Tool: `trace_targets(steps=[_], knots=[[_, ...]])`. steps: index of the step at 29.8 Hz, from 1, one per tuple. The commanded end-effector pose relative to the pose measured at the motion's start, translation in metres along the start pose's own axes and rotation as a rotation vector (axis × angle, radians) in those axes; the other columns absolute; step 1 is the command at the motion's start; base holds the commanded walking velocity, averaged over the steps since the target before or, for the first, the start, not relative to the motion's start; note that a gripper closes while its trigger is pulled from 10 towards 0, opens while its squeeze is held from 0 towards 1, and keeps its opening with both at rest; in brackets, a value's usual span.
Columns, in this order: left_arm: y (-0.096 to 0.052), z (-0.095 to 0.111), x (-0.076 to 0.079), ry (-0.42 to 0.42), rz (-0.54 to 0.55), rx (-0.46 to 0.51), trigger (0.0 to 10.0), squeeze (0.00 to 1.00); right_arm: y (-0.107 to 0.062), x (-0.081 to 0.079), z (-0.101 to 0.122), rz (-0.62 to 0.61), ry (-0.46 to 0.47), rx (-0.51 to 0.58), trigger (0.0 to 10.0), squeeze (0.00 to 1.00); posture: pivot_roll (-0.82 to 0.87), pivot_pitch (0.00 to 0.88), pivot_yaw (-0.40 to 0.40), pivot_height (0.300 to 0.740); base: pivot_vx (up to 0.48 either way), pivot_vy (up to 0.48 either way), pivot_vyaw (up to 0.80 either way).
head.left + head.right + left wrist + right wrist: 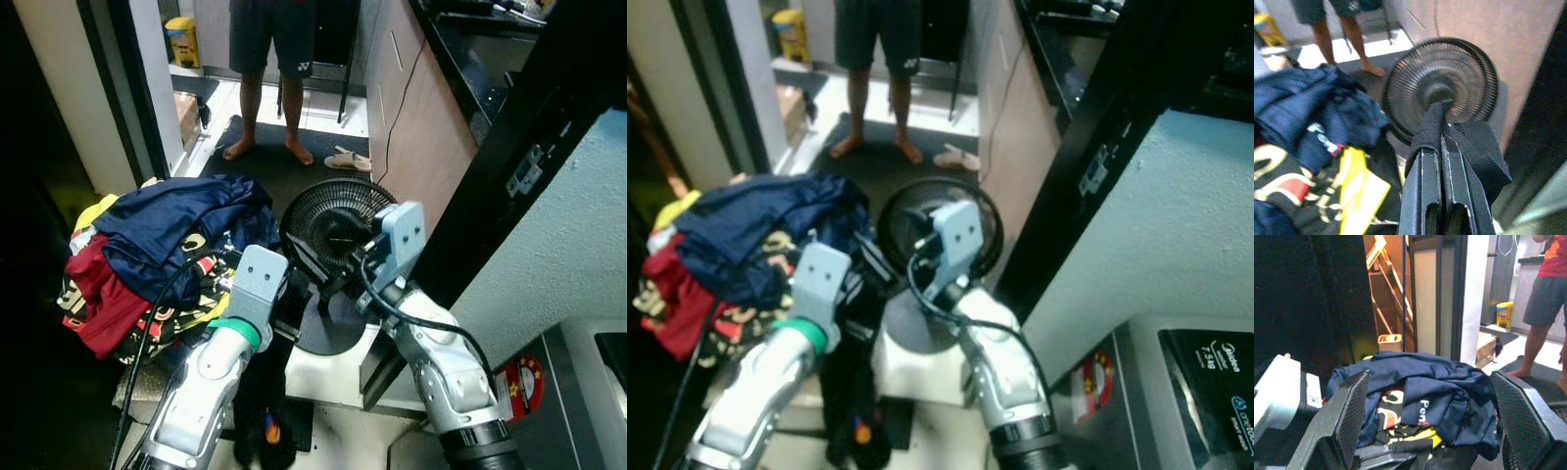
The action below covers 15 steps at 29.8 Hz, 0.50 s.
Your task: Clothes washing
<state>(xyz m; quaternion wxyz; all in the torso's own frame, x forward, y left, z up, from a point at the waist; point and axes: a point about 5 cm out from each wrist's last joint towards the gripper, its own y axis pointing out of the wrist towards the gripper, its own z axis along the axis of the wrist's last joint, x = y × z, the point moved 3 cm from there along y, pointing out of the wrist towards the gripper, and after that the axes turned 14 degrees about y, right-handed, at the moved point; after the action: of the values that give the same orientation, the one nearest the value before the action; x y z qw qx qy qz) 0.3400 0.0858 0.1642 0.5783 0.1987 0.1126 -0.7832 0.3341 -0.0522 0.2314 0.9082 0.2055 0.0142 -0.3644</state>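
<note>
A heap of clothes (pixel 162 250) lies at the left, with a navy garment on top and red, yellow and black pieces under it. My left gripper (pixel 1439 122) is shut on a black garment (pixel 1476 154), which drapes over its fingers and hangs down below the left arm (pixel 263 406). It is held just right of the heap, in front of a black floor fan (pixel 333 220). My right gripper (pixel 1430 377) is open with its fingers (pixel 1344 418) wide apart. It points toward the heap with nothing between them, and its wrist (pixel 397 240) sits beside the fan.
A person (pixel 274 59) stands barefoot on a dark mat in the doorway beyond the fan. A wooden cabinet (pixel 411 117) and a black post run along the right. A grey washing machine (pixel 1176 392) is at the lower right. A dark wall is on the left.
</note>
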Motion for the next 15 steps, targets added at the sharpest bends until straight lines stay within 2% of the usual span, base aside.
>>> trace_targets(steps=[1, 2, 4, 5, 7, 8, 9, 10, 11, 13, 14, 15], knots=[[-0.003, -0.005, 0.001, 0.023, 0.001, 0.002, 10.0, 0.00, -0.004, -0.002, 0.005, 0.006, -0.008, 0.005, 10.0, 0.00, 0.03, 0.092, -0.033, 0.740, 0.000, 0.000, 0.00], [-0.003, -0.005, 0.001, 0.023, 0.001, 0.002, 10.0, 0.00, -0.004, -0.002, 0.005, 0.006, -0.008, 0.005, 10.0, 0.00, 0.03, 0.092, -0.033, 0.740, 0.000, 0.000, 0.00], [-0.019, -0.011, 0.004, 0.000, -0.081, 0.017, 10.0, 0.00, -0.019, 0.008, 0.005, -0.039, -0.017, -0.002, 10.0, 0.00, 0.03, 0.095, -0.031, 0.740, 0.000, 0.000, 0.00], [-0.019, -0.011, 0.004, 0.000, -0.081, 0.017, 10.0, 0.00, -0.019, 0.008, 0.005, -0.039, -0.017, -0.002, 10.0, 0.00, 0.03, 0.095, -0.031, 0.740, 0.000, 0.000, 0.00], [-0.040, -0.011, 0.006, -0.033, -0.161, 0.039, 10.0, 0.00, -0.036, 0.018, 0.004, -0.103, -0.022, -0.017, 10.0, 0.00, 0.04, 0.097, -0.031, 0.740, 0.000, 0.000, 0.00], [-0.040, -0.011, 0.006, -0.033, -0.161, 0.039, 10.0, 0.00, -0.036, 0.018, 0.004, -0.103, -0.022, -0.017, 10.0, 0.00, 0.04, 0.097, -0.031, 0.740, 0.000, 0.000, 0.00], [-0.048, -0.010, 0.006, -0.033, -0.183, 0.044, 10.0, 0.00, -0.044, 0.022, 0.004, -0.137, -0.033, -0.020, 10.0, 0.00, 0.04, 0.097, -0.030, 0.740, 0.000, 0.000, 0.00], [-0.048, -0.010, 0.006, -0.033, -0.183, 0.044, 10.0, 0.00, -0.044, 0.022, 0.004, -0.137, -0.033, -0.020, 10.0, 0.00, 0.04, 0.097, -0.030, 0.740, 0.000, 0.000, 0.00], [-0.056, -0.010, 0.005, -0.032, -0.199, 0.048, 10.0, 0.00, -0.052, 0.027, 0.003, -0.180, -0.078, -0.027, 10.0, 0.00, 0.04, 0.097, -0.030, 0.740, 0.000, 0.000, 0.00], [-0.056, -0.010, 0.005, -0.032, -0.199, 0.048, 10.0, 0.00, -0.052, 0.027, 0.003, -0.180, -0.078, -0.027, 10.0, 0.00, 0.04, 0.097, -0.030, 0.740, 0.000, 0.000, 0.00], [-0.059, -0.010, 0.005, -0.024, -0.202, 0.047, 10.0, 0.00, -0.059, 0.031, -0.001, -0.214, -0.115, -0.040, 10.0, 0.00, 0.04, 0.098, -0.030, 0.740, 0.000, 0.000, 0.00], [-0.058, -0.010, 0.005, -0.031, -0.197, 0.044, 10.0, 0.00, -0.066, 0.034, -0.014, -0.223, -0.171, -0.110, 10.0, 0.00, 0.04, 0.098, -0.030, 0.740, 0.000, 0.000, 0.00]])
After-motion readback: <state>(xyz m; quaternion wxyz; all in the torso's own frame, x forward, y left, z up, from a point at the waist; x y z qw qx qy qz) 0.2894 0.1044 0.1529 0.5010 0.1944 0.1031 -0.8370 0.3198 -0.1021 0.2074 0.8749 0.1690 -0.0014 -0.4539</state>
